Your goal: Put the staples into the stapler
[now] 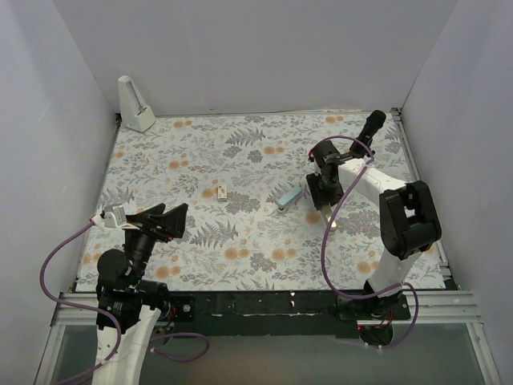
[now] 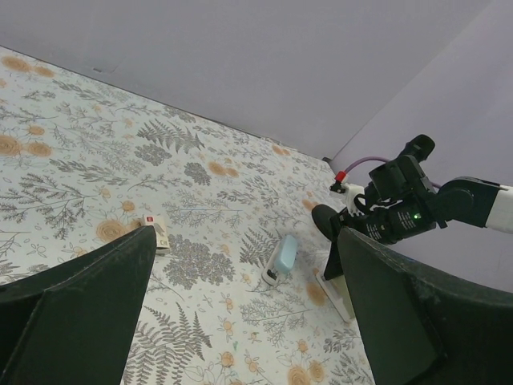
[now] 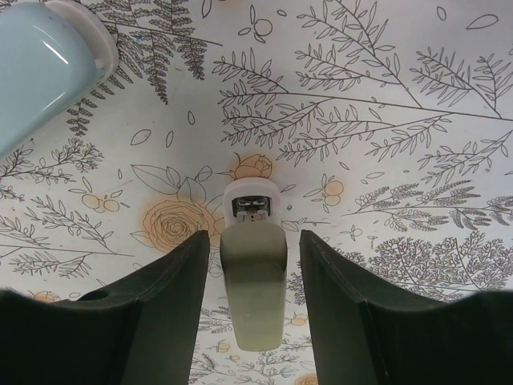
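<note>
The light-blue stapler (image 1: 289, 198) lies closed on the floral mat at centre right; it also shows in the left wrist view (image 2: 282, 257) and at the top left of the right wrist view (image 3: 40, 68). The beige staples box (image 1: 222, 191) lies to its left, apart from it, and shows in the left wrist view (image 2: 156, 230). No loose staple block shows. My right gripper (image 1: 324, 196) is open, its jaws either side of an olive-green stapler (image 3: 253, 289) with gaps on both sides. My left gripper (image 1: 170, 218) is open and empty, raised at the near left.
The olive-green stapler (image 1: 327, 216) lies just right of the light-blue one. A white wedge-shaped object (image 1: 135, 104) stands in the far left corner. White walls enclose the mat on three sides. A purple cable (image 1: 333, 241) hangs by the right arm.
</note>
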